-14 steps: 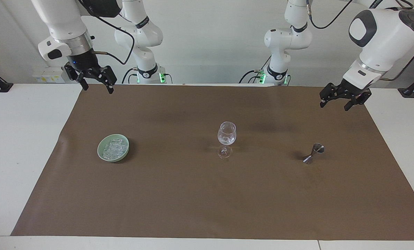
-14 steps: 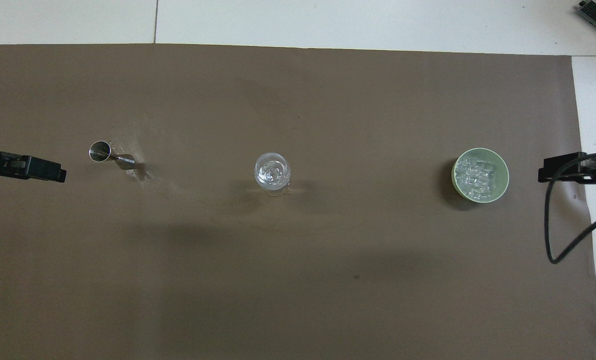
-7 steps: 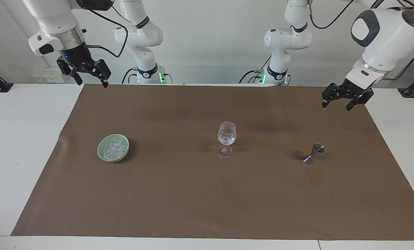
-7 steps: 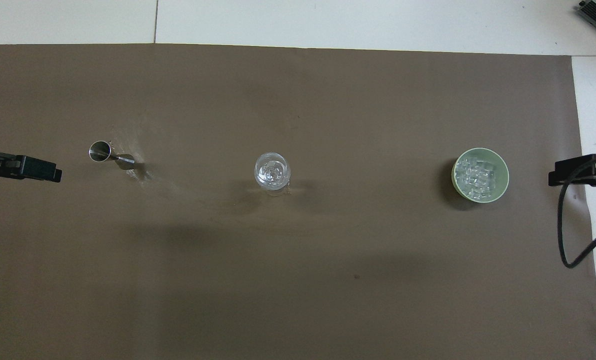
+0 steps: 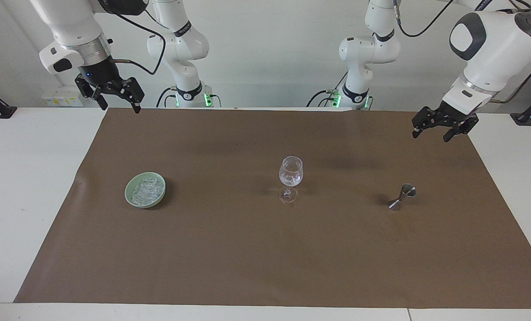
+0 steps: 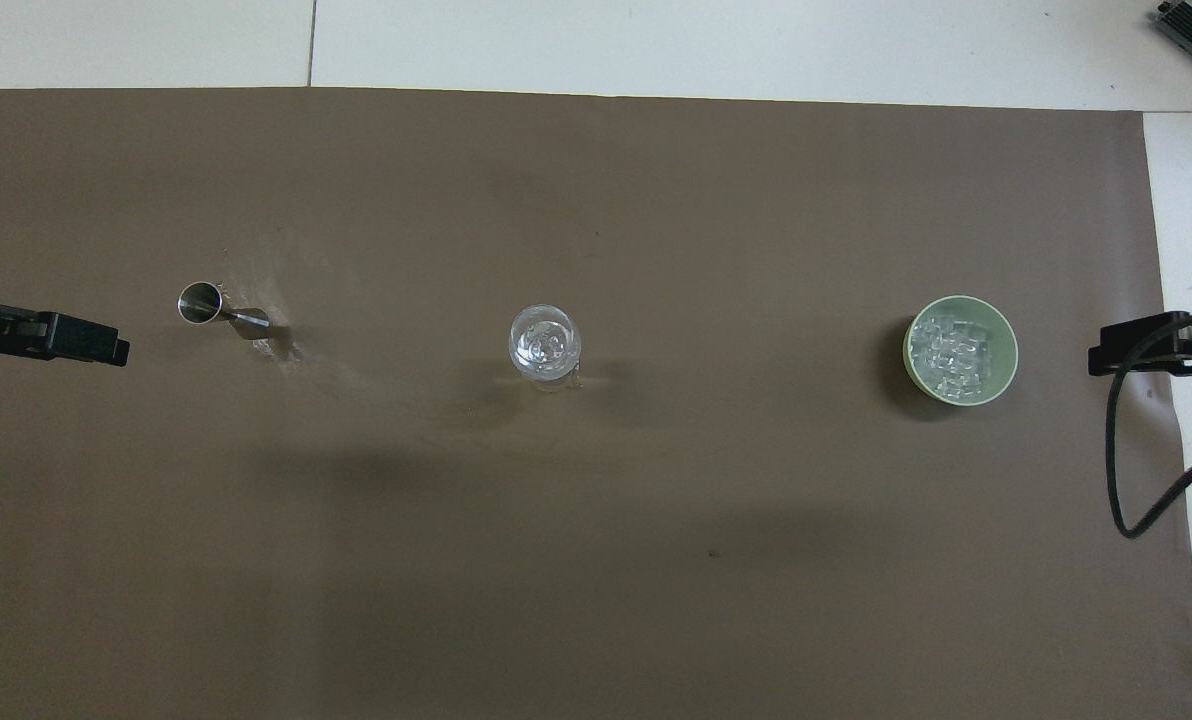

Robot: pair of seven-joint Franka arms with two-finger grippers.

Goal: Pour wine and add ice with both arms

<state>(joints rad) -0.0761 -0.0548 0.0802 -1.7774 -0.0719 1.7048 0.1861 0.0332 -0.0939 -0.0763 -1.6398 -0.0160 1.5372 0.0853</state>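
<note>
The ice (image 5: pixel 145 191) is heaped in a green bowl (image 5: pixel 131 201) on the desk, well below the empty, wide-open right end effector (image 5: pixel 116 100). Being slippery, small cubes should be pinched singly across flat faces.

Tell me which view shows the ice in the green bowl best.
The overhead view: it looks straight into the green bowl, so the ice shows as separate clear cubes. The facing view sees the ice at a slant, a whitish heap partly cut off by the bowl's rim.
</note>
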